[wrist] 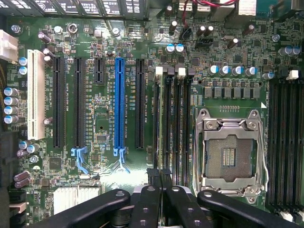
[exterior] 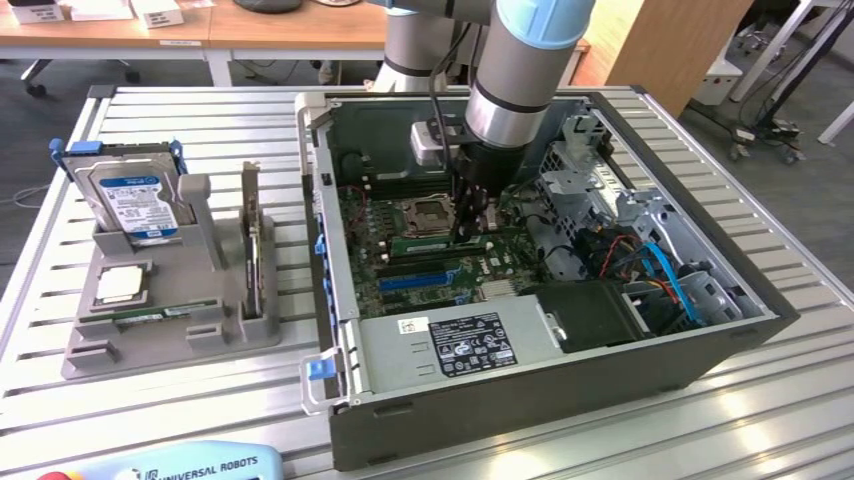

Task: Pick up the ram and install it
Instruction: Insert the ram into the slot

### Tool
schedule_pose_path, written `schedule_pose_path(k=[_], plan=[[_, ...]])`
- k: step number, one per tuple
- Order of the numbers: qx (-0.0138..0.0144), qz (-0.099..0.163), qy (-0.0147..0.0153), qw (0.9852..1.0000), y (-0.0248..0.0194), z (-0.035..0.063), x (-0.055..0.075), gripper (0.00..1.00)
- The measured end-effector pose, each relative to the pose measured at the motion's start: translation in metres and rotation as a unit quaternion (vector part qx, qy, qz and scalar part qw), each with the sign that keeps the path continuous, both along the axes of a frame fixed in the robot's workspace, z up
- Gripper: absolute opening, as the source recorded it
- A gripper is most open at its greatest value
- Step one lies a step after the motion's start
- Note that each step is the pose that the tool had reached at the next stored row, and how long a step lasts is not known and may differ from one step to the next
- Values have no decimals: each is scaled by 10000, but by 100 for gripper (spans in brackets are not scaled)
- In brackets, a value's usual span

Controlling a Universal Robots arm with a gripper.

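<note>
Step in hand: installing, by my reading. The pick looks done, and the gripper [exterior: 467, 232] is down inside the open computer case [exterior: 534, 400], working at the motherboard.
Tray, exterior view's left: a grey parts tray [exterior: 94, 355] sits well apart from the case. A hard drive [exterior: 127, 195] stands upright in it, and another narrow green strip [exterior: 167, 314] lies flat in its front groove.
The ram [exterior: 424, 246]: on edge at the memory slots [wrist: 167, 123], between the processor socket [exterior: 420, 215] and the blue card slot [exterior: 416, 280]. Its green face shows just to the exterior view's left of the gripper.
Gripper pose: low over the board, pointing straight down past the stick's mid-length, nearer its right end in the exterior view.
Fingers [wrist: 150, 204]: drawn almost together on the ram's top edge, as best I can judge. The fingertips hide the pinch itself.
Next move calls for: a straight-down push into the slot, with the stick kept square to it and no sideways lean. Otherwise the contacts or end clips could bind.
</note>
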State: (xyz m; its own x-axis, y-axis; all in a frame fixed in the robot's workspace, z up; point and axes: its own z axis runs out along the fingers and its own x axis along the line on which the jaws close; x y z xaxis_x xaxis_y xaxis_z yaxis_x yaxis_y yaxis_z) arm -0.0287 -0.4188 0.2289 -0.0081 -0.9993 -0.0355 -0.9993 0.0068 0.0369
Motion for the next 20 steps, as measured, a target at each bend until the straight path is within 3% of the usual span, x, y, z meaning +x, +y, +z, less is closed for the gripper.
schedule_pose_path(k=[12, 20], plan=[[0, 68, 0, 10000, 0, -1, 0, 11], [0, 68, 0, 10000, 0, -59, 0, 11]])
